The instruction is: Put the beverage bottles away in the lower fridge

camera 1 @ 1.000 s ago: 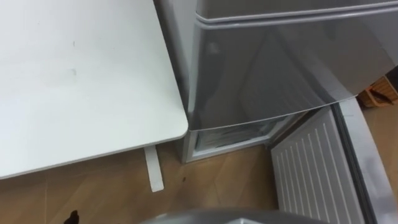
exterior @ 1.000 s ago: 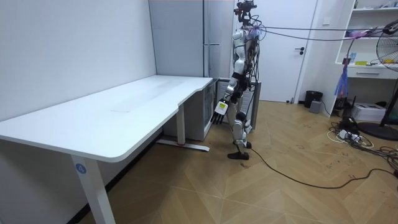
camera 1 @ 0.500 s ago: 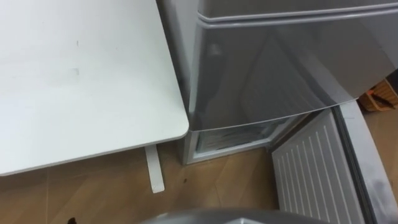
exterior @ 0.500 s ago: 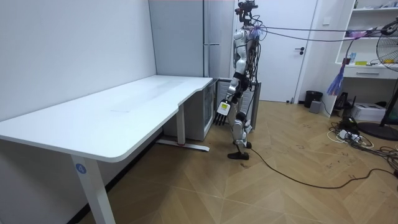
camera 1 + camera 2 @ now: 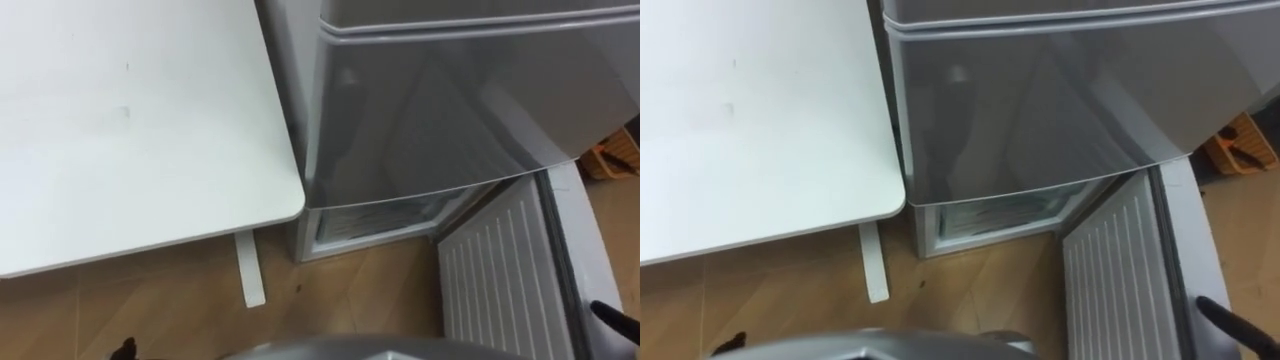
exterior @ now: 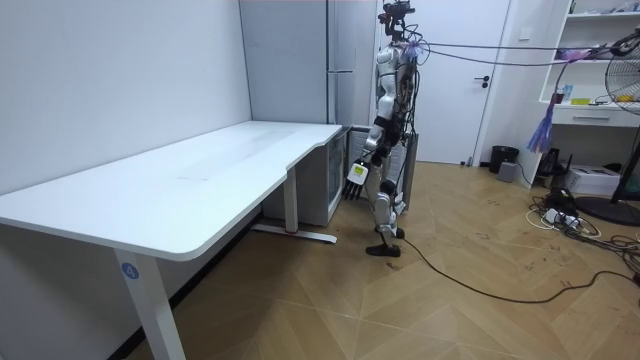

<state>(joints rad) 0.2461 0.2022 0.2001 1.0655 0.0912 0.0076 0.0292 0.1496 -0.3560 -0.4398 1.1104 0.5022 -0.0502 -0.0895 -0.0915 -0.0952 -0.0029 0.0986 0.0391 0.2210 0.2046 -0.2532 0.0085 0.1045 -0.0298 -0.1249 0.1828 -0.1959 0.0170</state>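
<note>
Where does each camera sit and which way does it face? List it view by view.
Left eye view: on the robot's head, looking down at the table corner and the fridge, whose lower door is open; a sliver of the right hand at lower right.
Right eye view: beside it, same downward look.
Room view: across the room, seeing the whole robot at the fridge; left hand hangs open.
Shared by all: table and fridge.

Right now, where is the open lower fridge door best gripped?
Take the lower door by its top edge, near the free end, coming from above on the right: it stands swung open toward the robot, ribbed inside facing left, top edge bare.
</note>
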